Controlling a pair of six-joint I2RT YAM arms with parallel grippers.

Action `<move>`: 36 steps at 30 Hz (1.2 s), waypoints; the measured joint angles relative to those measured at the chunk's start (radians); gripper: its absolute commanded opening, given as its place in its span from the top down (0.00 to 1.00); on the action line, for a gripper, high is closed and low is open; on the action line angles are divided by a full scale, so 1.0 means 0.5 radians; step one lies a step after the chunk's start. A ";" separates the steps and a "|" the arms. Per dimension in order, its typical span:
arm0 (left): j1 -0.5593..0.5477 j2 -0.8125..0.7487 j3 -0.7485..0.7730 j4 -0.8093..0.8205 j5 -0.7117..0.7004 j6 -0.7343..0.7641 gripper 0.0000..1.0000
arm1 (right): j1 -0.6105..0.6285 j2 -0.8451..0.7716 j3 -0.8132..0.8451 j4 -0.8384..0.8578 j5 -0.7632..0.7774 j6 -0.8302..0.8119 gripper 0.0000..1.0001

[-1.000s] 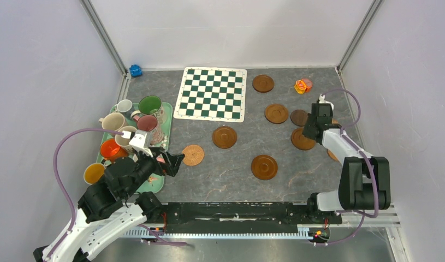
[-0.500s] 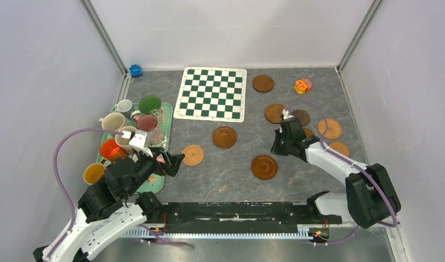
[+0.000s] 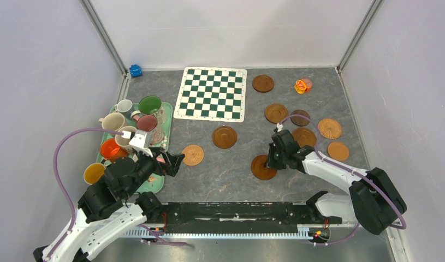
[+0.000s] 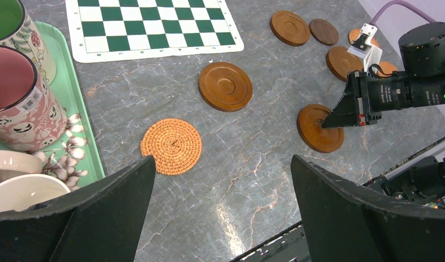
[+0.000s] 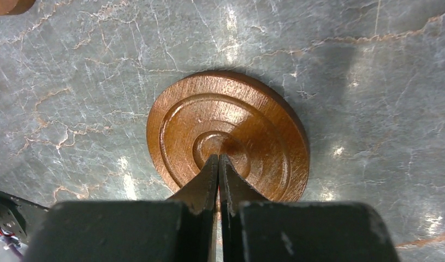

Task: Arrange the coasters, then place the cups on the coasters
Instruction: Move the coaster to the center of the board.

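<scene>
On the grey table (image 3: 231,174), near the front edge, lay a dark wooden coaster (image 5: 253,120): flat, stiff, light, likely slick. My right claw (image 5: 218,159) hung clenched and empty over its centre, perhaps touching; I'd open and pinch the raised rim.

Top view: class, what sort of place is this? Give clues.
Probably a robot test cell, not a home: bare white walls box in a marbled table, and a left arm and a right arm stand bolted at its near edge.
</scene>
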 measured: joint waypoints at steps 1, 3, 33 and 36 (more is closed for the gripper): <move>0.000 0.000 0.000 0.000 0.000 0.000 0.00 | 0.008 0.001 -0.002 -0.001 -0.004 0.019 1.00; 0.000 0.000 0.000 0.000 0.000 0.000 0.00 | 0.014 0.010 -0.002 0.000 -0.004 0.055 1.00; 0.000 0.000 0.000 0.000 0.001 0.000 0.00 | -0.326 -0.108 -0.024 -0.358 0.734 0.510 1.00; 0.000 0.000 0.000 0.000 0.001 0.000 0.00 | -0.384 -0.179 -0.065 -0.411 0.758 0.535 1.00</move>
